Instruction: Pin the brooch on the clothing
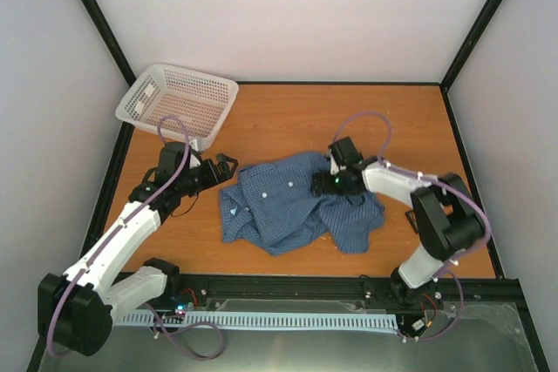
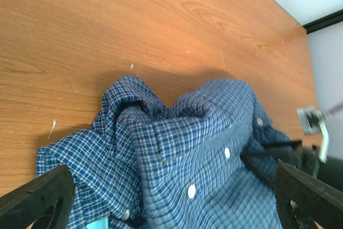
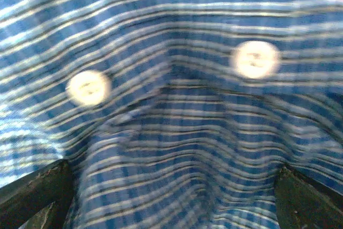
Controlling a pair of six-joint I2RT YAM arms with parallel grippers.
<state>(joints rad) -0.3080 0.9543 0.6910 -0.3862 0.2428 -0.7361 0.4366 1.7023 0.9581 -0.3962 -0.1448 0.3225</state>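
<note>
Clothing (image 1: 283, 206), blue-checked, crumpled, buttons (image 3: 88, 87) apparently white

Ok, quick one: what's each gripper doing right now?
Left gripper: open, empty, at the edge of the shirt.
Right gripper: open, low over the shirt, nothing clamped.

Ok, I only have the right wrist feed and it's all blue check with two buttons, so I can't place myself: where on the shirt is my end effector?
Observer: The right end effector is down on the right part of the crumpled shirt, mid-table.
Operator: And the left arm?
Observer: The left end effector hangs open off the shirt's far left corner, over bare table.
Operator: Any brooch in sight?
Observer: No brooch shows in the top or left wrist views.
</note>
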